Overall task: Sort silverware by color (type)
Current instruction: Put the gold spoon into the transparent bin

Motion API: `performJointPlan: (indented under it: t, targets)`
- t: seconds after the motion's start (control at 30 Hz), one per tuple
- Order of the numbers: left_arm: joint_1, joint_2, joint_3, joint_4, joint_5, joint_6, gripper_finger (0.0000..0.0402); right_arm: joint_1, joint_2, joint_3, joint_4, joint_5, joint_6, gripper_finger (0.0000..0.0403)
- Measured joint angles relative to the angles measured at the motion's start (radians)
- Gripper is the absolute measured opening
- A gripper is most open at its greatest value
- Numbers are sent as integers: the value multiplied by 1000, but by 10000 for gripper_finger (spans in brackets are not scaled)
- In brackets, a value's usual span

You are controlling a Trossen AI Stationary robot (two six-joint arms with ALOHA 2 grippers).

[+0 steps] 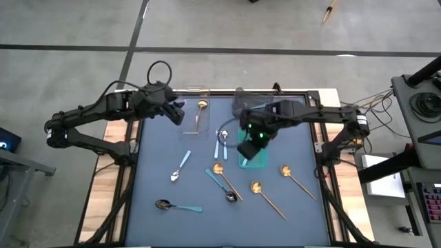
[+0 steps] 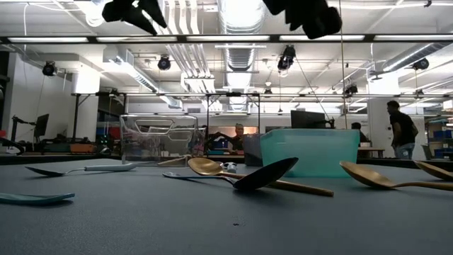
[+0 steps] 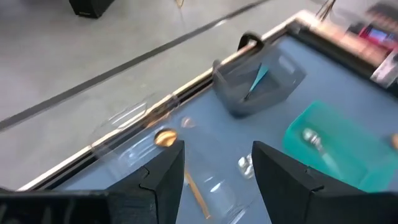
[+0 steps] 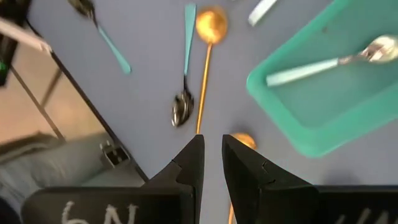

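The left end effector (image 1: 176, 110) is held above the clear bin (image 1: 196, 118) at the rear of the surface (image 1: 158, 165), fingers set moderately wide and empty, as the left wrist view confirms. One gold spoon (image 1: 200, 110) lies in this bin, which appears reserved for the gold type.

The right end effector (image 1: 249, 148) is raised over the teal bin (image 1: 253, 160), fingers nearly closed with a narrow gap and nothing between them. In the right wrist view a light-blue-handled spoon (image 4: 329, 62) is seen lying inside the teal bin (image 4: 292, 118), so this bin is judged to collect that type. The grey bin (image 3: 258, 87) holds a teal-handled item, seen in the left wrist and high views.

Unsorted spoons remain spread on the surface:
- three gold spoons (image 1: 265, 196) toward the front right
- two dark-bowled, teal-handled spoons (image 1: 176, 205) at the front
- one light-blue-handled spoon (image 1: 180, 167) at left centre, and two more (image 1: 221, 141) just beside the teal bin

The sort is judged to be less than half complete
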Motion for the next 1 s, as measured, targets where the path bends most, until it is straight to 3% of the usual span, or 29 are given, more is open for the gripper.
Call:
performJointPlan:
  t: [0.17, 0.53, 1.0]
  targets:
    - [-17, 0, 0, 84, 0, -58, 170, 100, 0, -48, 0, 8, 30, 47]
    - [-124, 1, 0, 208, -1, -168, 170, 319, -3, -177, 0, 96, 270, 47]
    - [-256, 2, 0, 209, -38, -244, 170, 452, -4, -345, 89, 111, 471, 47]
